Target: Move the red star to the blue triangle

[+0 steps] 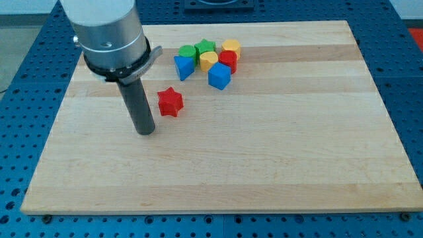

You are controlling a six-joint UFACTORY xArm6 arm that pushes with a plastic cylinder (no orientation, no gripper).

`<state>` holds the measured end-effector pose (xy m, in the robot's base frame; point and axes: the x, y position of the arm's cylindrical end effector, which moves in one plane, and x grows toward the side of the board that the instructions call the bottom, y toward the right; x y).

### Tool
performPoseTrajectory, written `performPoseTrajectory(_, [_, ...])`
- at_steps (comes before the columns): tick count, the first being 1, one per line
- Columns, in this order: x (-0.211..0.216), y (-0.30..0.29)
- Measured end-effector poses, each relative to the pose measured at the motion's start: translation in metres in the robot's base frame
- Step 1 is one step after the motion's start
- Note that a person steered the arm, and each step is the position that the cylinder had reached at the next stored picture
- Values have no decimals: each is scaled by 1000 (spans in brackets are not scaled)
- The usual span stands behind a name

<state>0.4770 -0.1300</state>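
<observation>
A wooden counter point(277, 165) fills the view, carrying a few small coloured blocks. The arm has no hand, so nothing is open or clamped; it ends in a dark rod, and my tip point(145, 132) rests on the wood.

The red star point(170, 102) is the landmark. My tip sits just beside it, toward the view's left and slightly lower, not quite touching. Up and to the right of the star, a short way off, lies the blue triangle point(183, 67). This placement looks deliberate: the tip is behind the star, roughly opposite the triangle, ready to push it there.

Beyond the triangle, farther from the star, a tight cluster holds a green cylinder point(188, 52), green star point(205, 47), yellow blocks point(230, 47), a red block point(229, 61) and a blue cube point(219, 76).

Bare wood lies between star and triangle. The counter's edges are well away from the star.
</observation>
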Motion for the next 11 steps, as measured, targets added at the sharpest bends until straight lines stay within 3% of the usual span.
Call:
performPoseTrajectory(2, [-53, 73])
performPoseTrajectory(9, [-45, 26])
performPoseTrajectory(11, [-60, 57])
